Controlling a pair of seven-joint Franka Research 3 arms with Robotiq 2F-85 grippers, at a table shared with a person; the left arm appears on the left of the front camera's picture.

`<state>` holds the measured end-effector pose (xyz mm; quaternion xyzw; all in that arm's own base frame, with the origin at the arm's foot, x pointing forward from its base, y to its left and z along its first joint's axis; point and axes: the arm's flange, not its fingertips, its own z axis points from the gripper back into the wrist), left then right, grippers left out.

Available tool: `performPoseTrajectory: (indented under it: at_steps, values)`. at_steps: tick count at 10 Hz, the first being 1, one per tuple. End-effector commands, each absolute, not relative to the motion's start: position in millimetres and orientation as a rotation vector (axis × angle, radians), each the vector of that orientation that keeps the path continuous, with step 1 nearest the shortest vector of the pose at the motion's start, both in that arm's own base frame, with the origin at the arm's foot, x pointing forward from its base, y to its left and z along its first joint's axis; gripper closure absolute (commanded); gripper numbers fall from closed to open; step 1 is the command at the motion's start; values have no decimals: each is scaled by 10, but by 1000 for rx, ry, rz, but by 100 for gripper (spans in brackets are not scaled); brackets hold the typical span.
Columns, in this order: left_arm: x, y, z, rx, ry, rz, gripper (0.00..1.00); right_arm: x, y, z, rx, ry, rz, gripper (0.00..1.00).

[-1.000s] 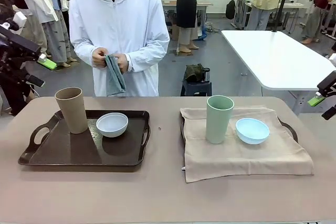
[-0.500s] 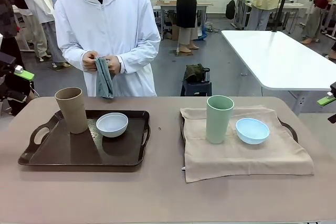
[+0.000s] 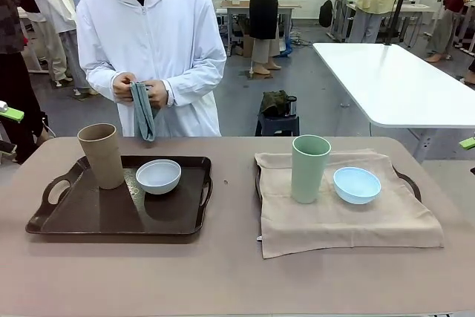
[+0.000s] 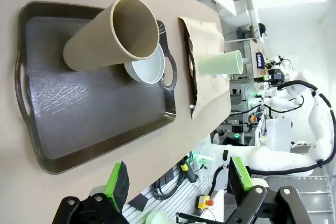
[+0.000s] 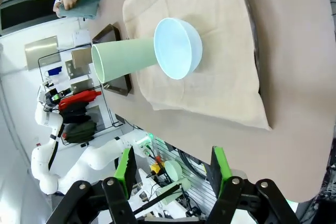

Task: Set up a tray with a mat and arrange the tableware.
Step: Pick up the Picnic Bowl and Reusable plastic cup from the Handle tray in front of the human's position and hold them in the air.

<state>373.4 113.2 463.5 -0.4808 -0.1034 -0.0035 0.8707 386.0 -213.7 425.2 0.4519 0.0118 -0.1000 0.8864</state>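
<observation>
A dark brown tray [image 3: 74, 220] on the left holds a tan cup [image 3: 102, 155] and a white bowl [image 3: 158, 176]. On the right, a beige mat [image 3: 349, 217] covers a second tray [image 3: 407, 182], with a pale green cup [image 3: 309, 168] and a light blue bowl [image 3: 357, 184] standing on it. My left gripper [image 4: 177, 174] is open high above the near-left table corner, its green pad [image 3: 9, 114] at the left picture edge. My right gripper [image 5: 172, 158] is open too, empty, off the table's right end, its pad [image 3: 467, 142] at the right edge.
A person in a white coat stands at the far side behind the left tray, both hands on a grey-green cloth [image 3: 142, 113]. A white table [image 3: 393, 79] stands behind on the right. Bare tabletop [image 3: 230, 272] lies between the trays and along the front.
Both arms have drawn back outward to the picture's edges. The person has shifted a little left and keeps folding the cloth. The cups and bowls have not moved.
</observation>
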Motion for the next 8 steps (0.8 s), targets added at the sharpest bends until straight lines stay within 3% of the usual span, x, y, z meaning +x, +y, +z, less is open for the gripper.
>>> performPoseTrajectory:
  at_steps: [1,8]
  values:
    - [3699,1090,4593,-1027,-241,-81,0,3877,-2109,4245,960,-10,-152,25]
    - [3734,1132,4635,-1005,-216,-7,0,3860,-2137,4252,940,25,-208,25]
